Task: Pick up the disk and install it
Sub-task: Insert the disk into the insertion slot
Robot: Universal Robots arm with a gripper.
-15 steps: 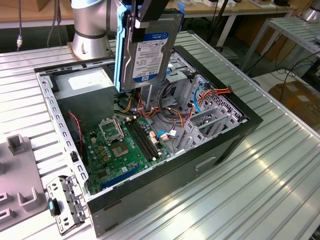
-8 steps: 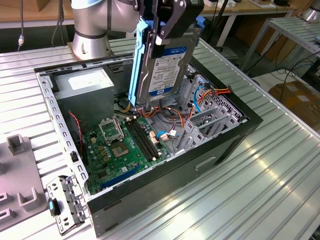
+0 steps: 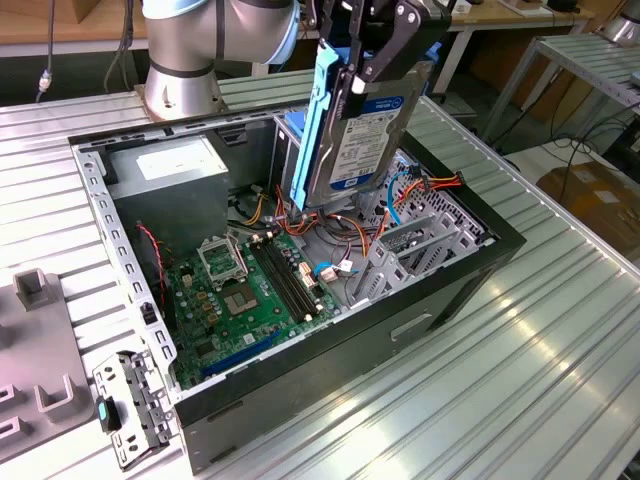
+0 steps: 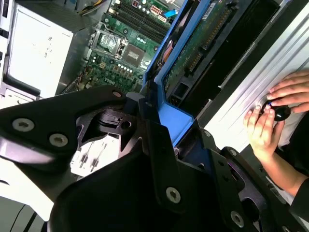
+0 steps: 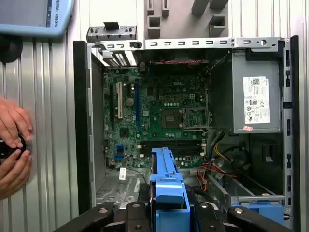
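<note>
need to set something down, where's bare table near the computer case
Bare ribbed table lies on the exterior view's right of the computer case and before its near wall. The exterior view's left is crowded: grey fixture, loose bracket. Inside, cables tangle under the disk in the claw.

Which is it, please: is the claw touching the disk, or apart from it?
Touching. In the exterior view the claw clamps the disk by its upper end between both black fingers, and the disk hangs from it.
</note>
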